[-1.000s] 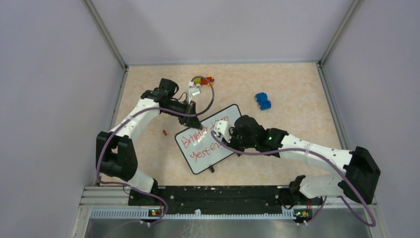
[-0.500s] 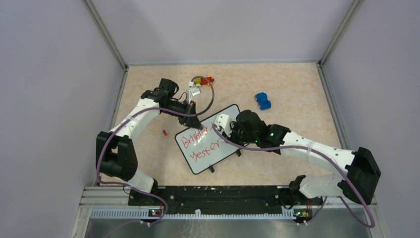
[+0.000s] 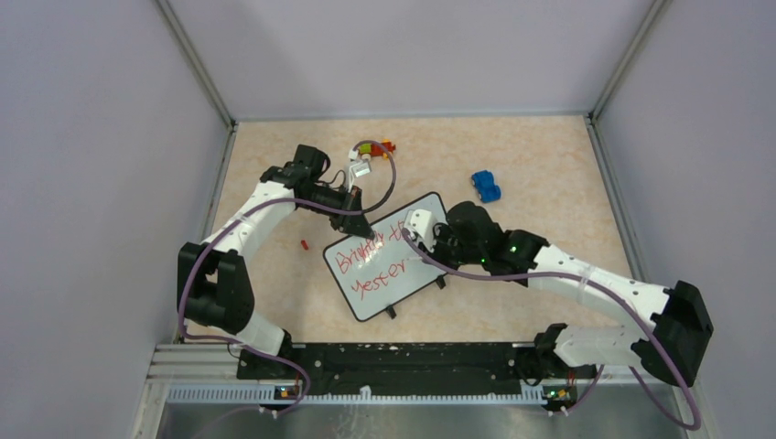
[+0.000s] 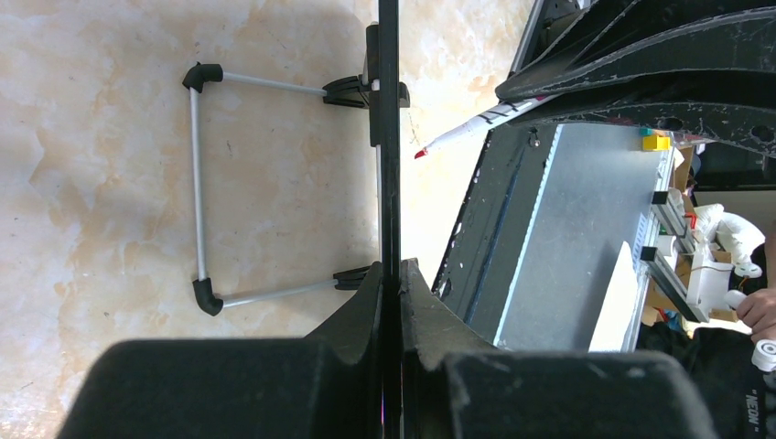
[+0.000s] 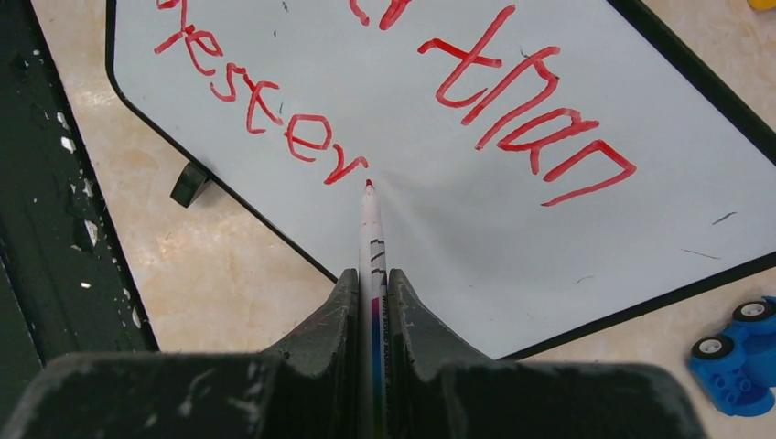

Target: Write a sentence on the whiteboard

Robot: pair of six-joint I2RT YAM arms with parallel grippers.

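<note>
The whiteboard (image 3: 403,274) stands tilted mid-table on black clip feet. The sentence (image 3: 371,261) is red script in two lines; the right wrist view shows "than" and "yester" (image 5: 265,101) on the board (image 5: 476,256). My left gripper (image 3: 363,227) is shut on the board's upper left edge; its wrist view shows the board edge-on as a thin dark strip (image 4: 389,137) between the jaws (image 4: 392,274). My right gripper (image 3: 423,230) is shut on a thin white marker (image 5: 371,238), its red tip just after "yester".
A blue toy car (image 3: 486,187) sits right of the board and also shows in the right wrist view (image 5: 737,361). Small coloured bricks (image 3: 384,146) lie at the back. A red cap (image 3: 304,244) lies left of the board. The board's wire stand (image 4: 197,183) rests on the table.
My right arm has risen a little. The left arm and the board have not moved.
</note>
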